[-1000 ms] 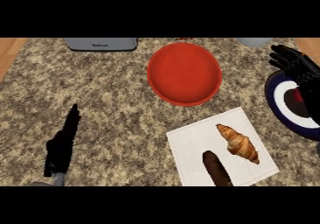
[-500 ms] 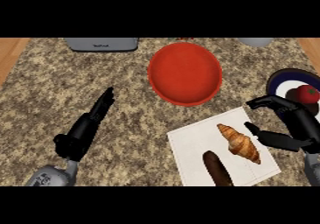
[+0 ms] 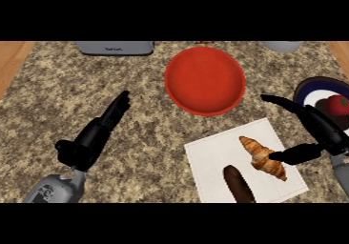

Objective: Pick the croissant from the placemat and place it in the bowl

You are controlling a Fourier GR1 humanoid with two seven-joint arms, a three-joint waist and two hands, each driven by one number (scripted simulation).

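Left robot hand (image 3: 93, 136) lies over the granite counter (image 3: 57, 95), fingers straight, holding nothing. Middle, the red bowl (image 3: 205, 80) sits at the counter's far side. Nearer, the white placemat (image 3: 220, 162) carries a dark brown stick (image 3: 238, 185) and the croissant (image 3: 262, 157). Right robot hand (image 3: 318, 131) is spread open beside it, thumb tip touching the croissant. A plate (image 3: 309, 93) with a tomato (image 3: 338, 104) sits far right.

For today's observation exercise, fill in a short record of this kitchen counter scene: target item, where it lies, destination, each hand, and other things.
target: croissant
lies on: white placemat, beside a dark brown roll
destination: red bowl, nothing in it
right hand: open, thumb at the croissant
left hand: open, over the counter
other: plate with red fruit
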